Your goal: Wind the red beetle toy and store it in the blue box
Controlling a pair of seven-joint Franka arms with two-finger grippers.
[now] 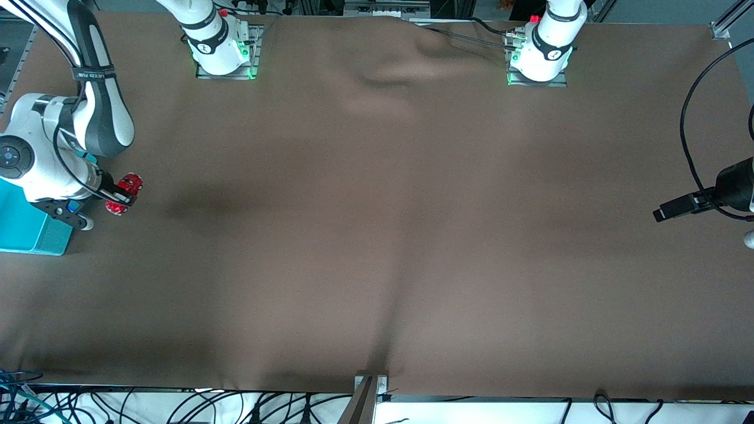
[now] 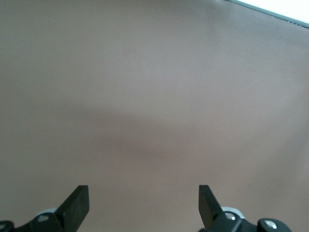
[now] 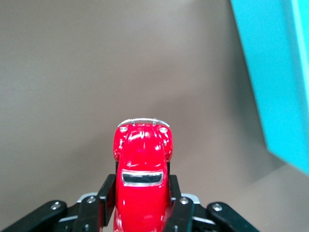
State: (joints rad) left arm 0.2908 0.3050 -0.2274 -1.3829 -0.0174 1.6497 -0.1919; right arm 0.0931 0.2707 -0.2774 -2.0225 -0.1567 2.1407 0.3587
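Observation:
My right gripper is shut on the red beetle toy, a tiny glossy red car. It holds the toy in the air over the brown cloth, just beside the blue box at the right arm's end of the table. In the right wrist view the toy sits between the two black fingers with its rounded end pointing out, and the box's turquoise wall stands close by. My left gripper is open and empty over the cloth at the left arm's end, where that arm waits; it shows spread wide in the left wrist view.
A brown cloth with soft wrinkles covers the table. The right arm's elbow and wrist hang over part of the blue box. Cables run along the table's near edge and a black cable loops by the left arm.

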